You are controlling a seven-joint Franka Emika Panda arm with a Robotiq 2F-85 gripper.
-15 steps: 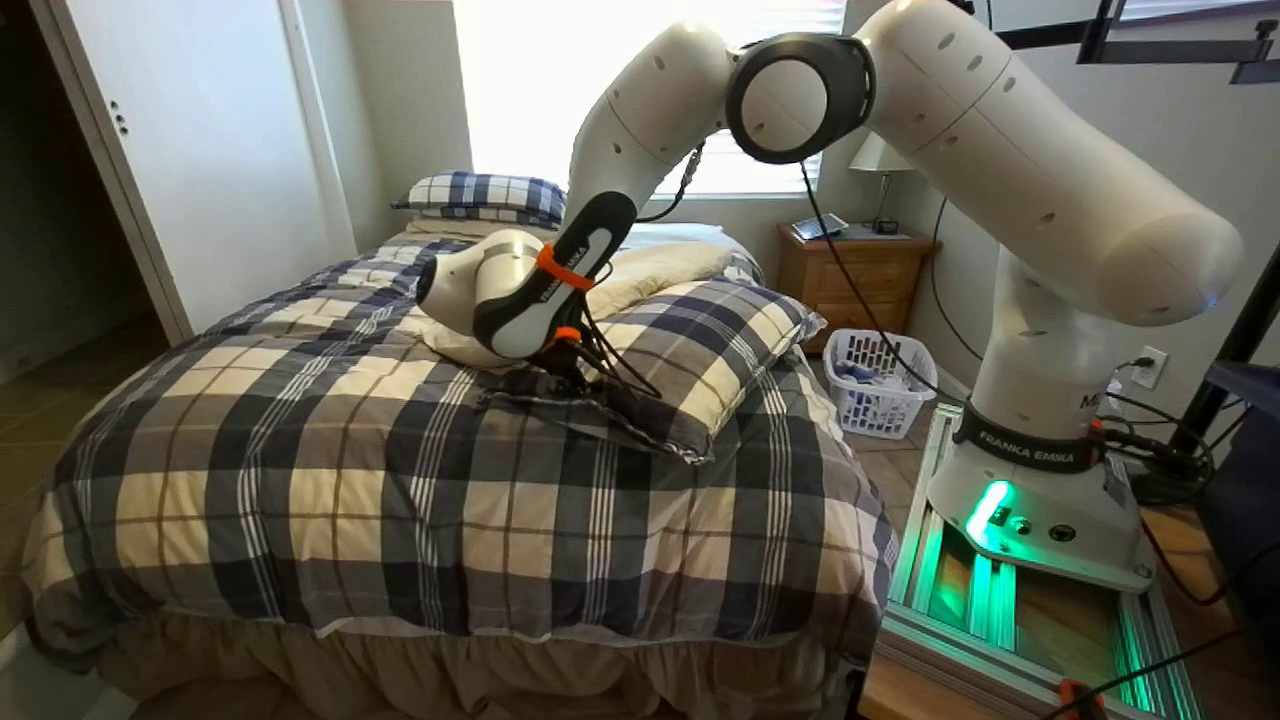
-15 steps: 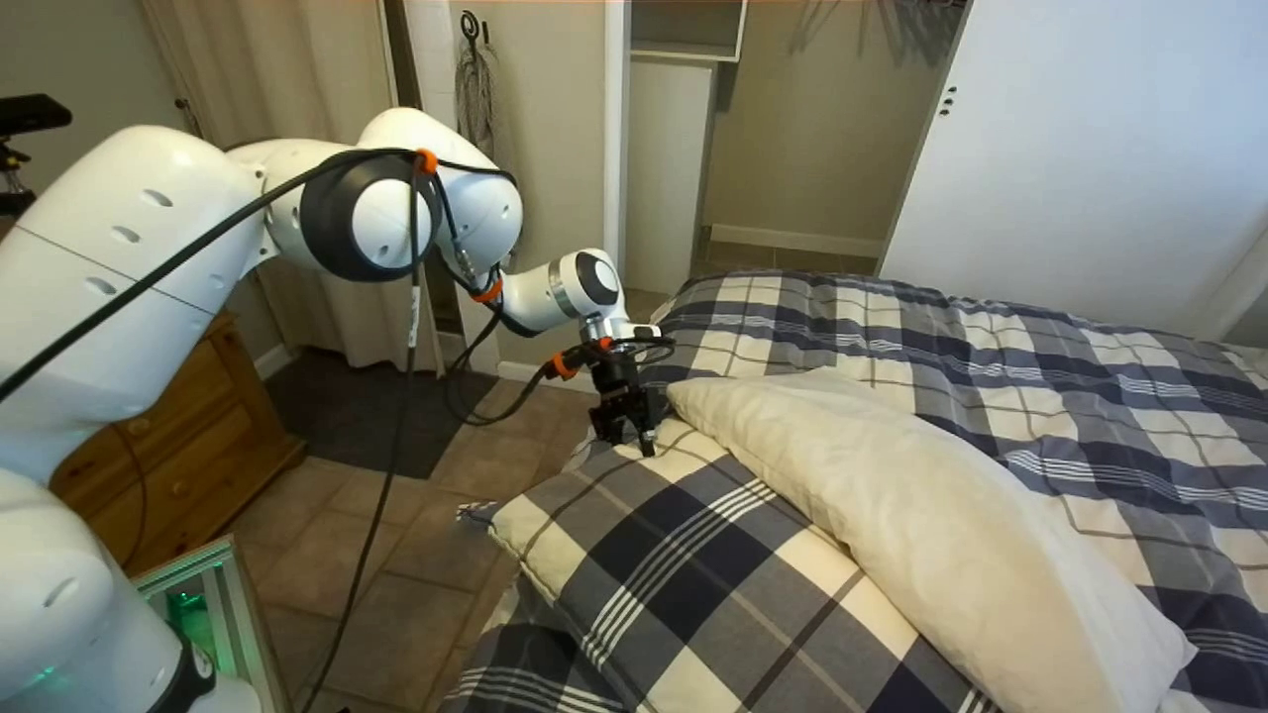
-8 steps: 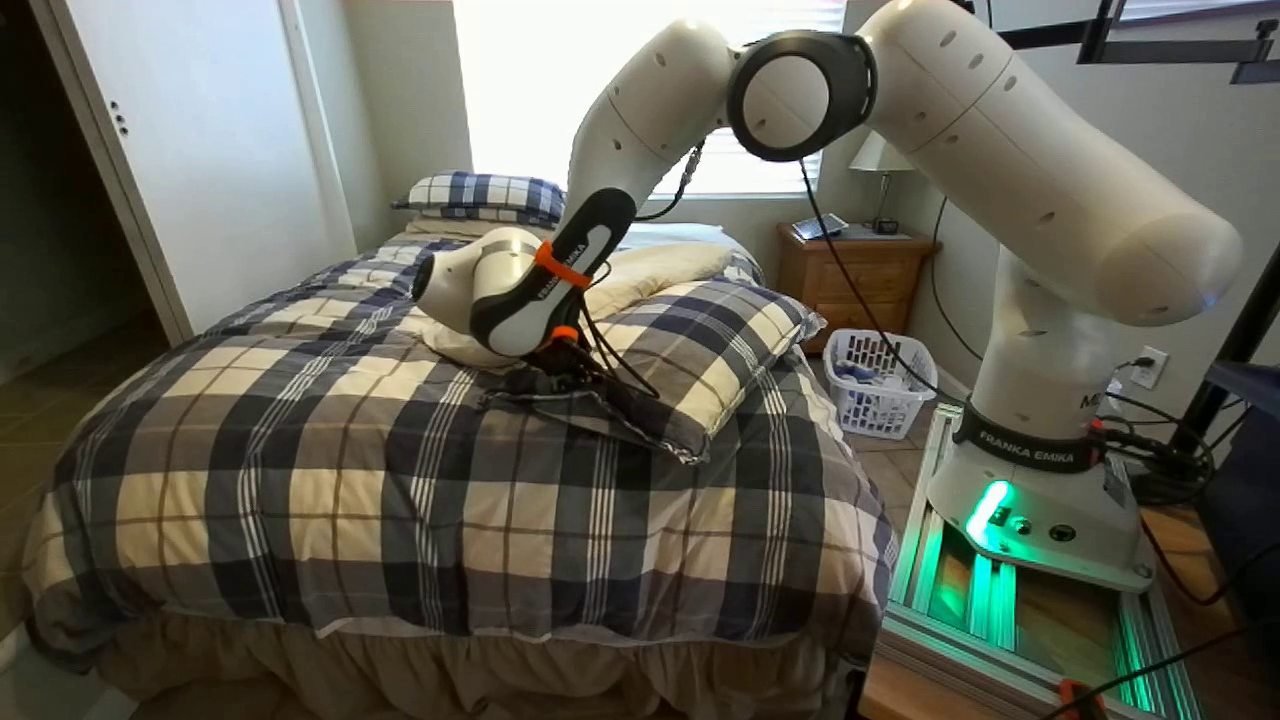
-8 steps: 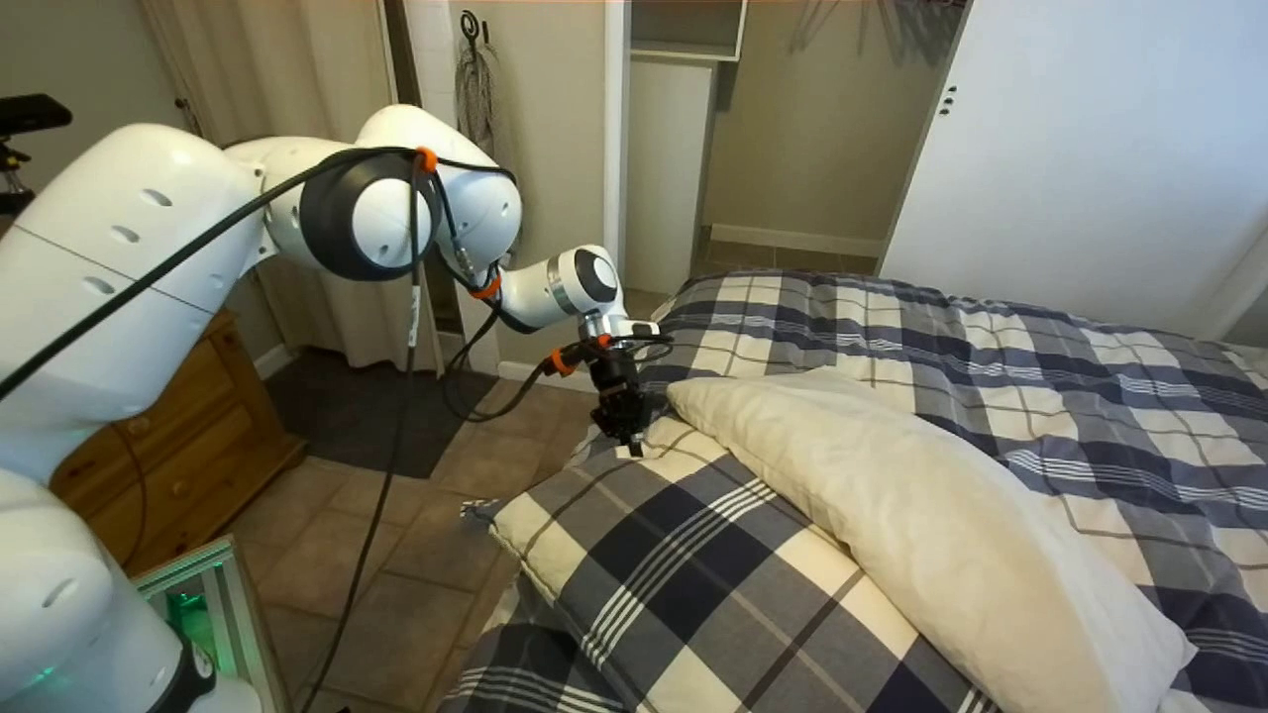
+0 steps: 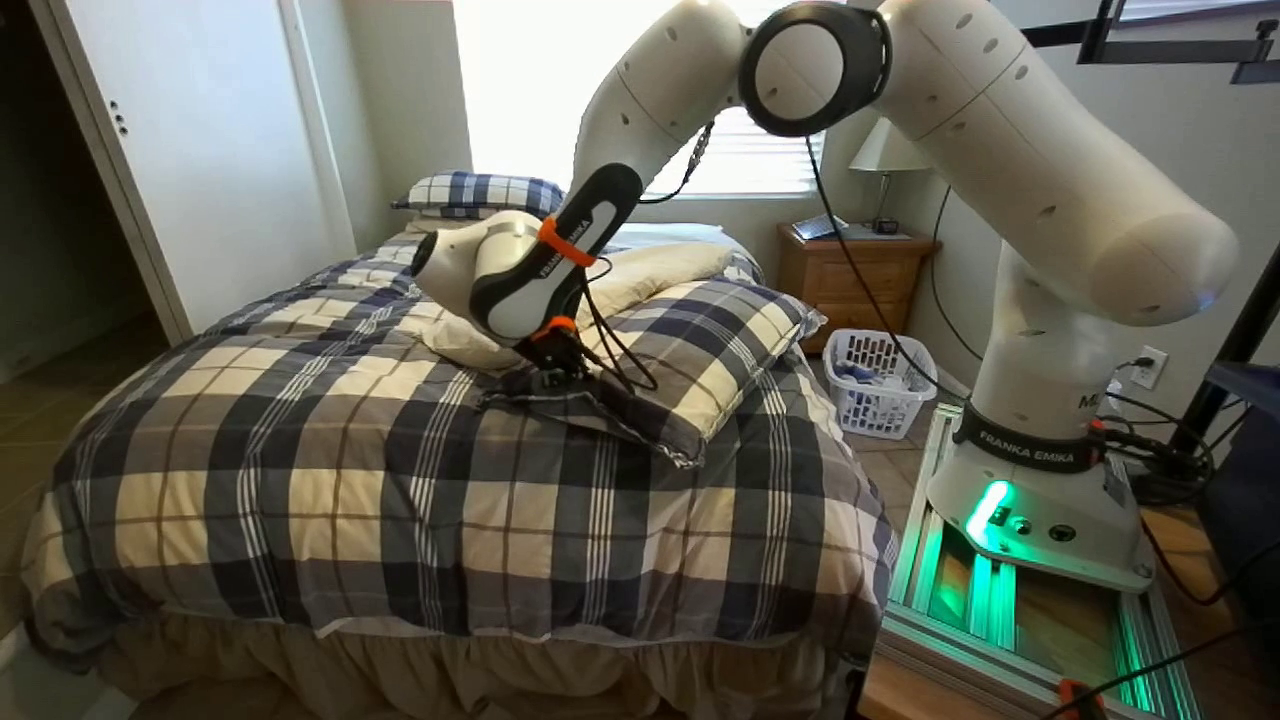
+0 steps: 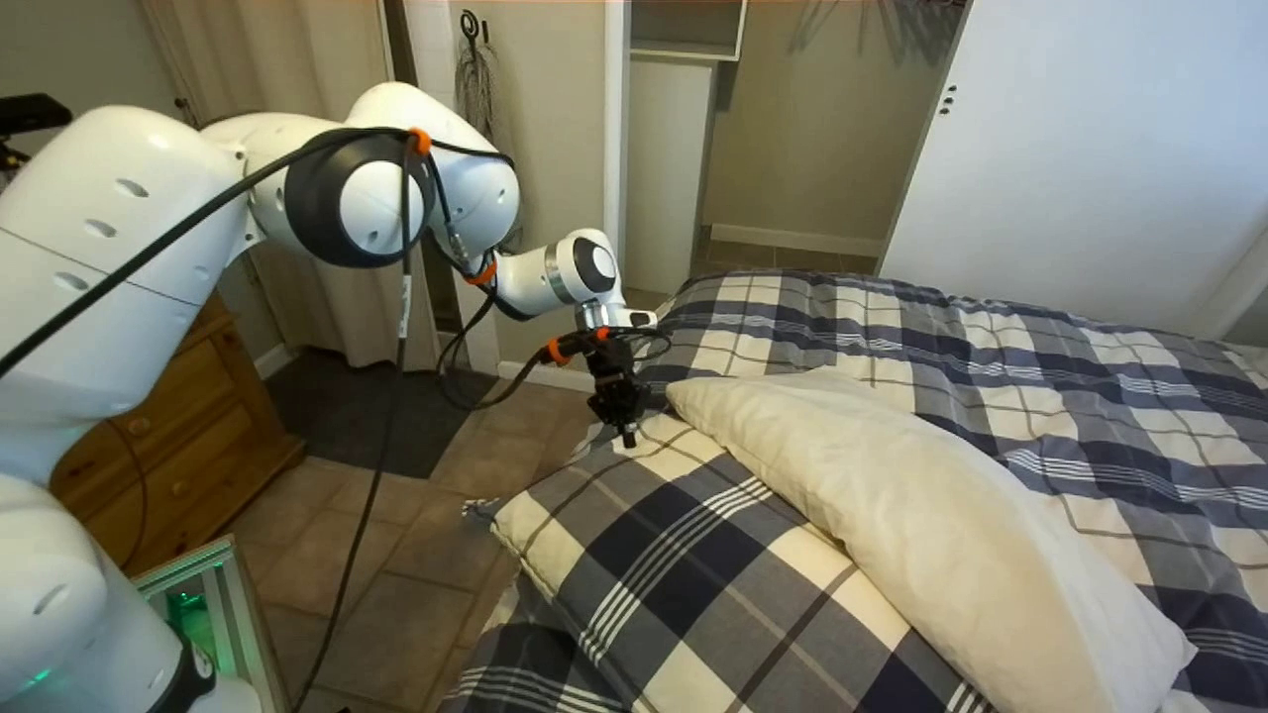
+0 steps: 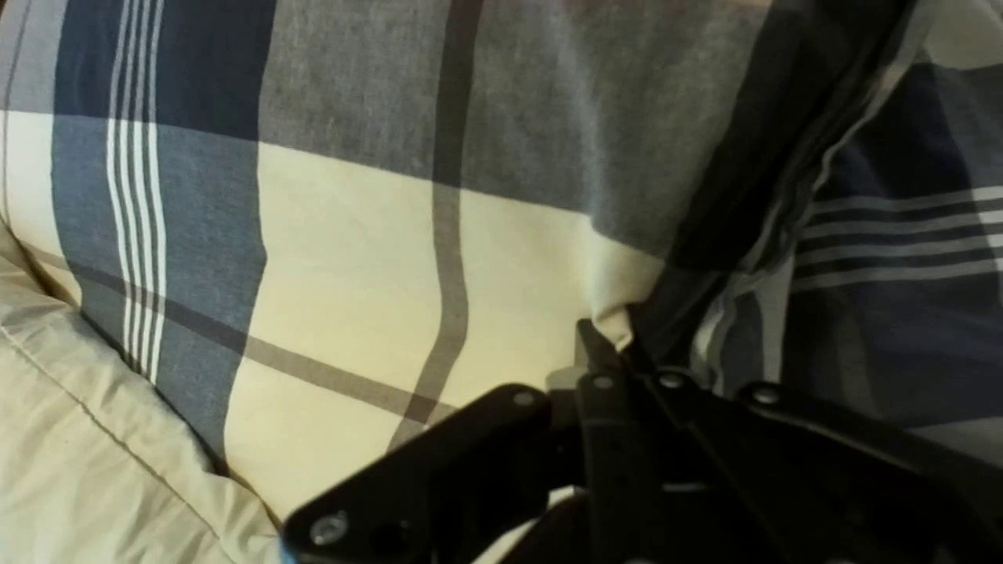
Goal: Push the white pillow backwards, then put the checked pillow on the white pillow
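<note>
Soft and probably light, the checked pillow (image 7: pixel 353 219) should sag if lifted; the fingers (image 7: pixel 597 351) clench a fold near its edge, likely the best hold.

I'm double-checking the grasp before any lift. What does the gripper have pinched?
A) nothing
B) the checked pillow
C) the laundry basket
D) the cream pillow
B: in the wrist view the gripper is shut with a fold of the checked pillow bunched between its fingertips, while the cream pillow lies off to the side, clear of them.
</note>
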